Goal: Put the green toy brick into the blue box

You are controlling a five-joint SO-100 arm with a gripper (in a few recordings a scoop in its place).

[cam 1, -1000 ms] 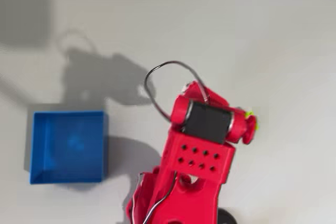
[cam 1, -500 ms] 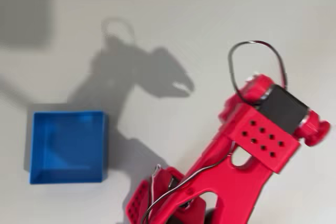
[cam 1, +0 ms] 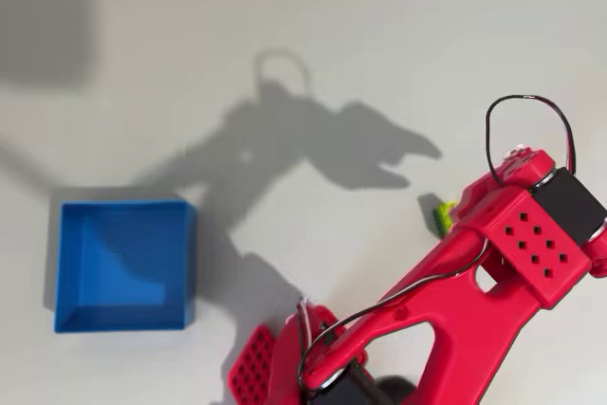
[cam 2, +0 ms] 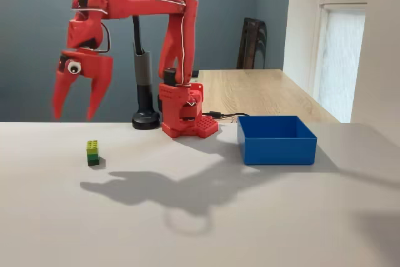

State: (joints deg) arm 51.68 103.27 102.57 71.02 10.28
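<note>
The red arm (cam 2: 134,5) has swung away from the blue box (cam 2: 277,140) in the last second, uncovering the green toy brick (cam 2: 92,152) on the table. Its gripper (cam 2: 75,114) hangs high with fingers spread, empty, above the brick, so the pick looks next.

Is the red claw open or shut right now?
Open. In the fixed view the gripper hangs above the table with its two fingers spread apart, holding nothing; the brick sits below.
</note>
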